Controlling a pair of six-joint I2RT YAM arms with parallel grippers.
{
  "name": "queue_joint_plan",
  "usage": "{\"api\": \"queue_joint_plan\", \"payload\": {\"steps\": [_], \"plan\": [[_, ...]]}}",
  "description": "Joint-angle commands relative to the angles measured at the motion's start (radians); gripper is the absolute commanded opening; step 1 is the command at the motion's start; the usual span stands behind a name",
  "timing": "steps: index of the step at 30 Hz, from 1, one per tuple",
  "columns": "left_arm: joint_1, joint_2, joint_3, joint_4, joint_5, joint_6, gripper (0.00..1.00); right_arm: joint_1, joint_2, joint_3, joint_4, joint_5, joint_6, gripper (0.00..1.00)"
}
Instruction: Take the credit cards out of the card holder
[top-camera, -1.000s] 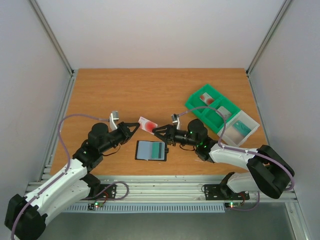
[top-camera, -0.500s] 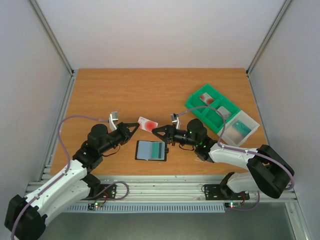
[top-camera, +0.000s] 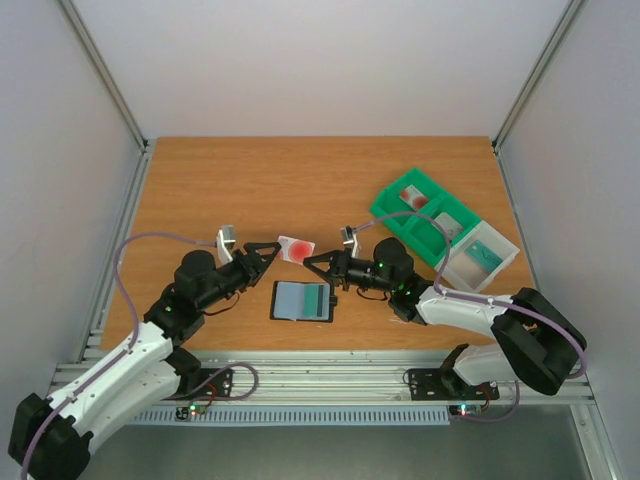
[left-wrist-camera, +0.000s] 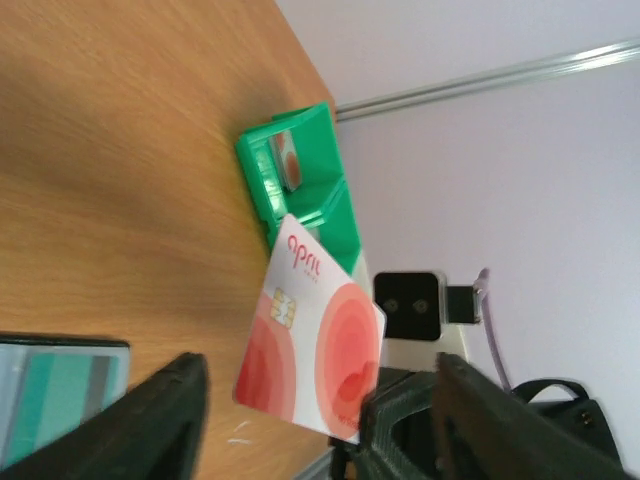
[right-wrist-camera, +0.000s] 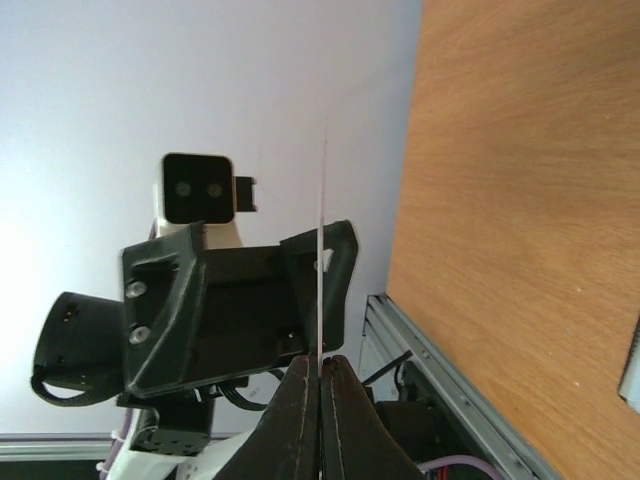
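— Well, what lies closest, low in the top view?
— The card holder (top-camera: 288, 300). It lies open and flat on the table (top-camera: 220, 180), in the lower middle, between the two arms. A teal card (top-camera: 316, 298) sits in its right half.
— And just above it?
— The two grippers meet there, tip to tip. The left gripper (top-camera: 270, 251) has its fingers spread wide. They stand on both sides of the pale card (top-camera: 296, 247) and do not touch it.
— So who holds that card?
— The right gripper (top-camera: 310, 262). Its fingers are pressed together on one corner of the card. The card is up in the air, off the table. It has round red marks and a small chip. From the right wrist you see it edge on, like a thin line.
— What is farther back?
— A green tray (top-camera: 395, 215) on the right side, well apart from the grippers. A small card (top-camera: 411, 197) with a red mark lies in its far part. A clear box (top-camera: 500, 262) is just beside the tray's near end, with something teal inside. I cannot tell what that is.
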Motion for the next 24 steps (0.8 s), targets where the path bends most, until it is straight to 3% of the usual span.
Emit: {"api": "queue_joint_plan", "payload": {"steps": [1,4,5,14,24], "plan": [[-0.002,-0.023,0.05,-0.126,-0.025,0.083,0.74,0.006,-0.037,0.031,-0.053,0.017,-0.058,0.01],[-0.002,-0.026,0.111,-0.293,-0.038,0.176,0.96,0.006,-0.098,0.061,-0.194,0.039,-0.119,0.01],[-0.002,-0.029,0.131,-0.332,-0.045,0.202,0.99,0.006,-0.116,0.069,-0.243,0.051,-0.138,0.01],[-0.002,-0.048,0.247,-0.571,-0.107,0.402,0.99,-0.04,-0.205,0.217,-0.694,0.13,-0.348,0.01],[-0.002,-0.035,0.255,-0.617,-0.128,0.517,0.99,-0.249,-0.208,0.402,-1.068,0.22,-0.518,0.01]]}}
